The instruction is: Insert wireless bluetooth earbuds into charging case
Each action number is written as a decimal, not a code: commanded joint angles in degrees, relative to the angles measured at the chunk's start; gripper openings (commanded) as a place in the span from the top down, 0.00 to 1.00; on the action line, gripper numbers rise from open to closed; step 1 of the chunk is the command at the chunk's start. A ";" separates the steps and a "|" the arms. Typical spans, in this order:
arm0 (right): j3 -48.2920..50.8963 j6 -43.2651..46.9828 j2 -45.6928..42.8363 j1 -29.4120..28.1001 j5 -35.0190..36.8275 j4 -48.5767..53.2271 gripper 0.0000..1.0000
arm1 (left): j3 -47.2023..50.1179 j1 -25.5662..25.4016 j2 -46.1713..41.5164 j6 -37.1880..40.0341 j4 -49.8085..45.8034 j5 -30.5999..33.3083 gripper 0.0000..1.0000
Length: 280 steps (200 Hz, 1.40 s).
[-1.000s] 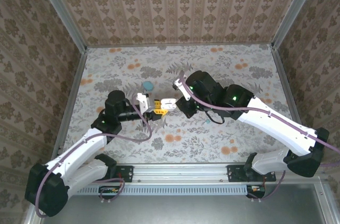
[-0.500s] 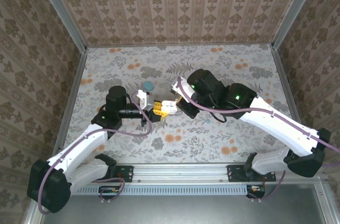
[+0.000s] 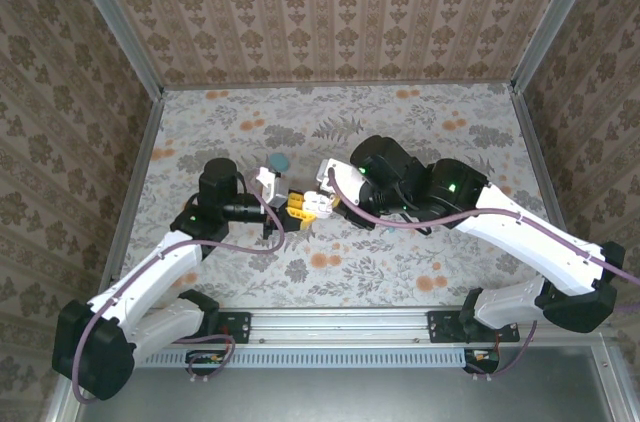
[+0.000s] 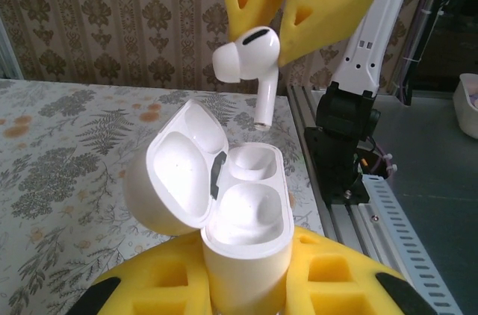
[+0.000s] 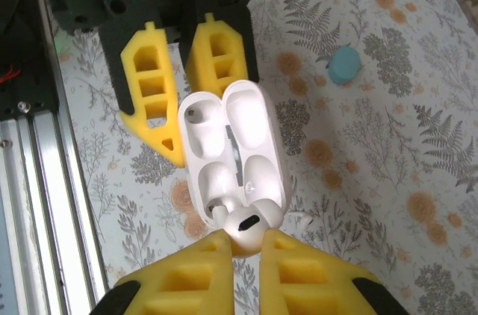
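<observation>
Gripped the charging case (image 4: 246, 255) low on its body with the left jaws, yellow pads (image 4: 153, 296) clenched on both sides, lid (image 4: 179, 173) swung open to one side and both wells facing up. Noted a teal round piece (image 3: 278, 160) lying on the worktop (image 3: 200, 132) just beyond those jaws, untouched. Saw the well nearer the left jaws to be empty, and took the farther well (image 4: 250, 162) as the target. Pinched one white earbud (image 4: 250, 57) by its head in the right jaws, foam pads (image 4: 321, 1) closed on it, stem pointing down, hanging just above that farther well and not yet touching. Judged the step in hand to be the final lowering. Needed for a clean seat: case held dead steady and upright in the left jaws; stem lined up with the deep end of the well before any descent; then a slow, straight drop along the stem's own axis, with no sideways sweep toward the lid. Expected the slick little earbud to twist in the soft foam on any snag of stem against rim, so advised easing back and re-aligning rather than pushing through. Advised letting go with the right jaws only with the head flush in the well.
</observation>
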State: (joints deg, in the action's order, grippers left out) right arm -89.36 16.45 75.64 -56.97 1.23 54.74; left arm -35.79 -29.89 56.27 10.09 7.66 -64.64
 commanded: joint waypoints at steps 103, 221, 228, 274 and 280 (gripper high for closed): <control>-1.94 9.25 1.36 -2.53 5.82 1.97 0.87 | -3.14 0.45 0.68 1.72 -4.76 -4.79 1.00; -0.65 17.12 2.49 -4.20 6.37 4.06 0.85 | -3.06 0.36 0.16 1.61 -4.85 -5.21 1.00; -0.46 17.23 2.50 -4.22 6.32 3.94 0.85 | -3.06 0.28 0.16 1.54 -4.93 -5.20 1.00; 0.90 18.68 2.41 -4.38 5.37 3.27 0.86 | -3.22 -0.25 0.48 1.43 -4.87 -5.82 1.00; 1.17 19.20 2.41 -4.36 5.13 3.20 0.86 | -3.23 -0.26 0.55 1.43 -4.90 -5.93 1.00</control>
State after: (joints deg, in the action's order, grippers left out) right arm -89.73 33.21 77.84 -60.86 5.89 56.97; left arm -36.97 -29.93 57.06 10.52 2.92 -67.79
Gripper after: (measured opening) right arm 0.145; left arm 0.191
